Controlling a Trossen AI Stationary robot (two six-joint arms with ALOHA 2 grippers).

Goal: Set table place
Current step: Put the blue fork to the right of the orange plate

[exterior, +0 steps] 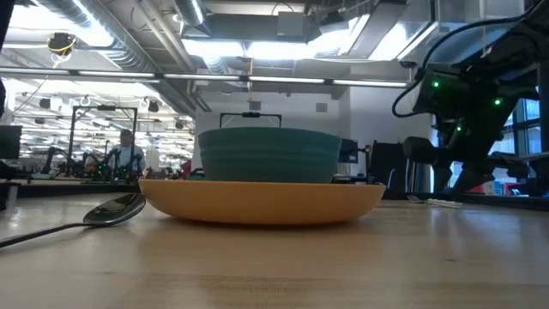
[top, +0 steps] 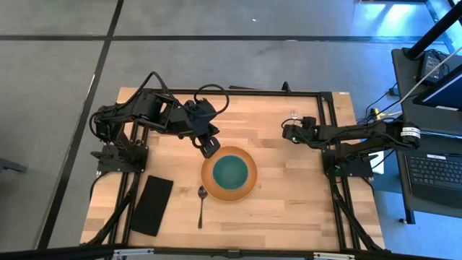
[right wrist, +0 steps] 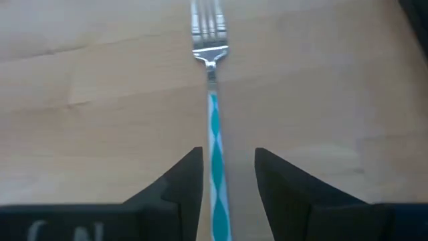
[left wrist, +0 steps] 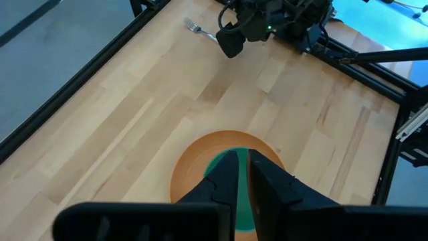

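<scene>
Right wrist view: we saw the right gripper (right wrist: 217,177) spread astride the fork (right wrist: 212,100) handle, which lay on the table (top: 289,173) at 1 o'clock of the plate (top: 249,189). We judged an off-centre closure could skid it. The left gripper (top: 208,146), nearly pressed together, hovered at the plate's 10 o'clock.

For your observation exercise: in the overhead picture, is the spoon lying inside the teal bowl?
No: the spoon lies on the table, left of the orange plate.

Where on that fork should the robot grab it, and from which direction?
By the striped handle, from straight above. The fork lies flat on the table, handle already lined up between the right gripper's open fingers, so closing across its narrow width should work.
</scene>
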